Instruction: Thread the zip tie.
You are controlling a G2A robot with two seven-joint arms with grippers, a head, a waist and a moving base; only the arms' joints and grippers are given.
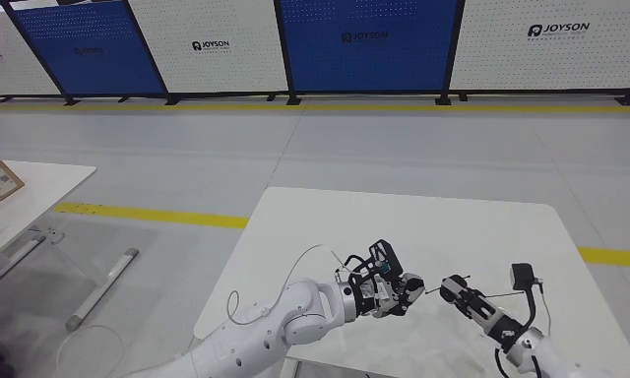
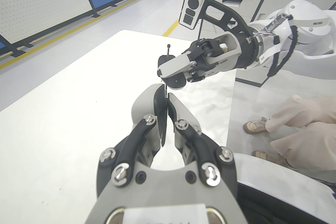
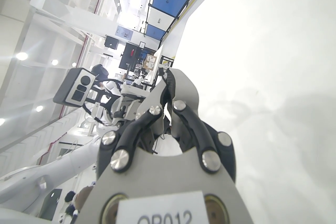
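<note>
We log one black zip tie, pinched by the left gripper and, at its 3 o'clock, the right gripper, over a white table.

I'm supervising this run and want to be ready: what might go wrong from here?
The left pincer pinches the zip tie only at its fingertips, so the thin strap may slip out.
The right pincer grips the same strap very close by; a misaligned move may bend it or bump the pincers together.
</note>
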